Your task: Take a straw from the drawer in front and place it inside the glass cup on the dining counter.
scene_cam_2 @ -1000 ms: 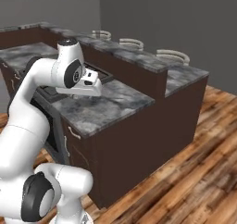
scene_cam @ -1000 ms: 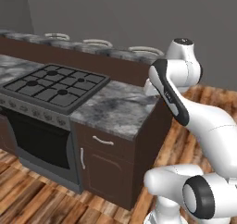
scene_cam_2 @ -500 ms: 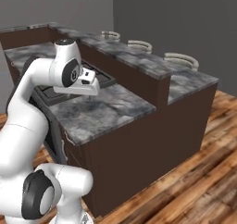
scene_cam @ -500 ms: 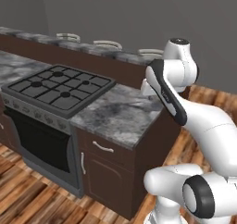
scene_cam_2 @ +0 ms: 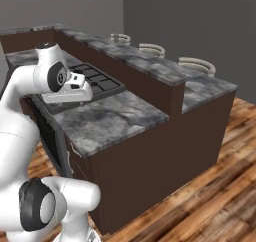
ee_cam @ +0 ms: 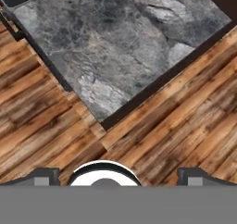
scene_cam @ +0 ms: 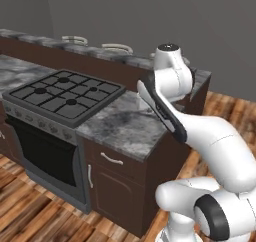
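The drawer (scene_cam: 118, 162) is a dark brown front with a curved pale handle, shut, just under the grey marble worktop (scene_cam: 125, 126) to the right of the stove. My gripper (scene_cam_2: 80, 92) hangs over that worktop, pointing down. In the hand view its jaws (ee_cam: 118, 176) stand wide open with nothing between them, above the worktop's corner (ee_cam: 120, 42) and the wooden floor (ee_cam: 162, 126). Behind the worktop runs the raised dining counter (scene_cam: 100, 53) (scene_cam_2: 150, 61). The straw and the glass cup are out of view.
A black gas stove (scene_cam: 65, 93) (scene_cam_2: 100, 81) sits left of the worktop, over an oven front (scene_cam: 45, 156). A cabinet door (scene_cam: 107, 198) sits below the drawer. Stool backs (scene_cam_2: 151, 47) show behind the dining counter. Wooden floor (scene_cam_2: 215, 186) lies to the right.
The whole picture has shifted in both base views, so the base has moved along the counter. The gripper stays open and the drawer stays shut.
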Robot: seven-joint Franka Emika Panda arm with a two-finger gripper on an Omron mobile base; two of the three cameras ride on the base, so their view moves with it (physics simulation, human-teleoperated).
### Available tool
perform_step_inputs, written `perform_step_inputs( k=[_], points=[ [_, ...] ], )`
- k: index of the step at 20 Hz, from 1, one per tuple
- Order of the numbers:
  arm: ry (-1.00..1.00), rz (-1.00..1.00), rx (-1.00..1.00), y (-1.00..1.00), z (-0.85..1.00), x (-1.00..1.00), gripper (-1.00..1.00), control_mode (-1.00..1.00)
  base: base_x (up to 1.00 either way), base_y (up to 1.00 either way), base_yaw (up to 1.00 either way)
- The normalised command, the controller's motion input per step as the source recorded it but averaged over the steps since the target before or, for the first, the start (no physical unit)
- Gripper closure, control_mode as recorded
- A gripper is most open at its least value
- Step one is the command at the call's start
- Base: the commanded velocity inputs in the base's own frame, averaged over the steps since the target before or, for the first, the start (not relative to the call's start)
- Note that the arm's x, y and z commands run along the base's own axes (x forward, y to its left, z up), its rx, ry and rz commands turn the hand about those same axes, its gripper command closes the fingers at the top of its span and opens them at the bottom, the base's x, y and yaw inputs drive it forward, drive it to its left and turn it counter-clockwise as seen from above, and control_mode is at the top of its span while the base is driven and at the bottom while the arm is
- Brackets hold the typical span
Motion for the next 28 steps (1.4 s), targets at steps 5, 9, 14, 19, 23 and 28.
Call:
perform_step_inputs(
  k=[5, 9, 14, 19, 23, 28],
  points=[
    [0.03, 0.03, -0.31, 1.0, -0.24, 0.0, -1.0, -1.0, 0.0, 0.0, 0.0],
    [0.05, 0.0, -0.32, 1.0, -0.39, 0.0, -1.0, -1.0, 0.0, 0.0, 0.0],
    [0.07, 0.02, -0.28, 0.93, -0.63, 0.0, -1.0, -1.0, 0.0, 0.0, 0.0],
    [0.04, 0.03, -0.2, 0.62, -0.77, 0.0, -1.0, -1.0, 0.0, 0.0, 0.0],
    [0.02, 0.0, -0.18, 0.54, -0.79, 0.0, -1.0, -1.0, 0.0, 0.0, 0.0],
    [-0.01, 0.0, -0.15, 0.28, -0.68, 0.01, -1.0, -1.0, 0.0, 0.0, 0.0]
  ],
)
